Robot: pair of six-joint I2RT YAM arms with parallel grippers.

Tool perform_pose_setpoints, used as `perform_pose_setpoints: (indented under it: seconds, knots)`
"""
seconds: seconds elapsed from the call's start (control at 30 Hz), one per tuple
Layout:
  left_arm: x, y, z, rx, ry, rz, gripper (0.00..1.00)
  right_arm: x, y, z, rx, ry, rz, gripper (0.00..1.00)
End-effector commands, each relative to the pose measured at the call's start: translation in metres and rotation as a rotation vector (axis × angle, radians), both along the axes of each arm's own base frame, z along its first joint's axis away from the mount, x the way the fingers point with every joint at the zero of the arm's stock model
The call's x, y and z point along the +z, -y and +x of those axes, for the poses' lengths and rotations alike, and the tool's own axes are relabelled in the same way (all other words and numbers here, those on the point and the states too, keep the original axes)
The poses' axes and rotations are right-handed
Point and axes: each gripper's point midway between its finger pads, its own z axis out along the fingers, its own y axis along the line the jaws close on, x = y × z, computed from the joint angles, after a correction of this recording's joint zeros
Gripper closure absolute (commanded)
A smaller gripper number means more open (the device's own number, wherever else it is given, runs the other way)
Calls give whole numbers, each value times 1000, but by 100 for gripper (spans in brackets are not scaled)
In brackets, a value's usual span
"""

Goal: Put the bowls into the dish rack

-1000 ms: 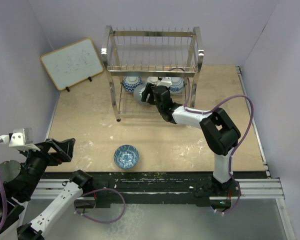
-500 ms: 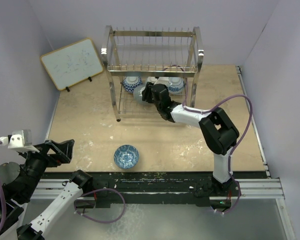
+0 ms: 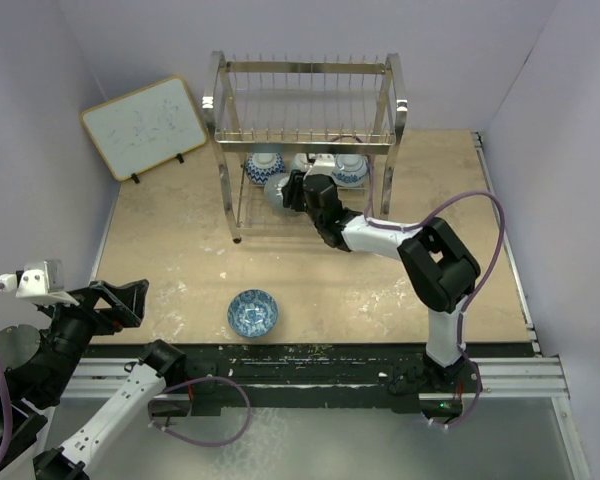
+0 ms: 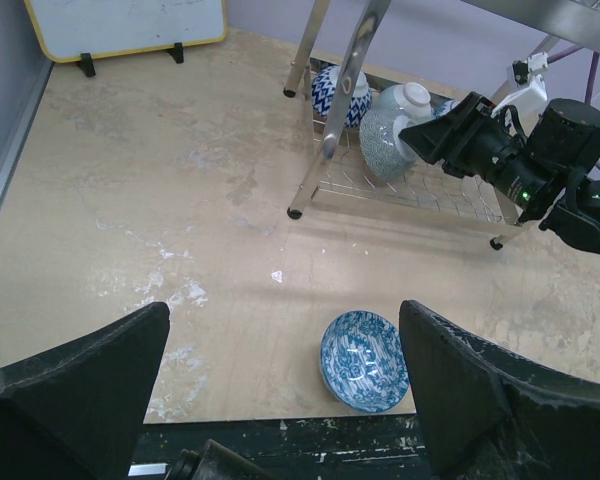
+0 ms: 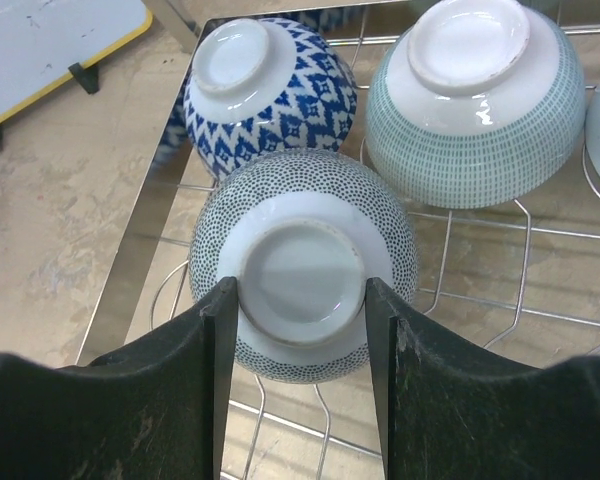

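Pinching the dotted bowl (image 5: 310, 195) by its slick foot, the right gripper (image 5: 302, 295) could drop it against the upper-left blue bowl (image 5: 300, 110); left gripper (image 4: 285, 310) gapes.

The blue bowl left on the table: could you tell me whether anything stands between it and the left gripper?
Nothing visible does. Only bare table lies between the open left gripper and the blue bowl. The right gripper, shut on a dotted bowl, is away at the dish rack's lower tier.
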Motion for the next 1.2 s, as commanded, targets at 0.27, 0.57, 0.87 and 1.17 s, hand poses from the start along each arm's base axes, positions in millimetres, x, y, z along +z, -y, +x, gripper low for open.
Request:
perform_pose_setpoints:
  seconds: [0.27, 0.57, 0.87, 1.17]
  knots:
    - [1, -2, -1, 15, 19, -22, 1, 64, 11, -14, -7, 148, 68, 66]
    - [2, -2, 1, 13, 19, -18, 1, 99, 27, -22, -52, 250, 144, 67]
    - [1, -2, 0, 14, 19, -19, 1, 85, 57, -13, -227, 170, 41, 67]
    - [-2, -1, 0, 11, 15, -19, 1, 74, 98, -13, -409, 152, -48, 67]
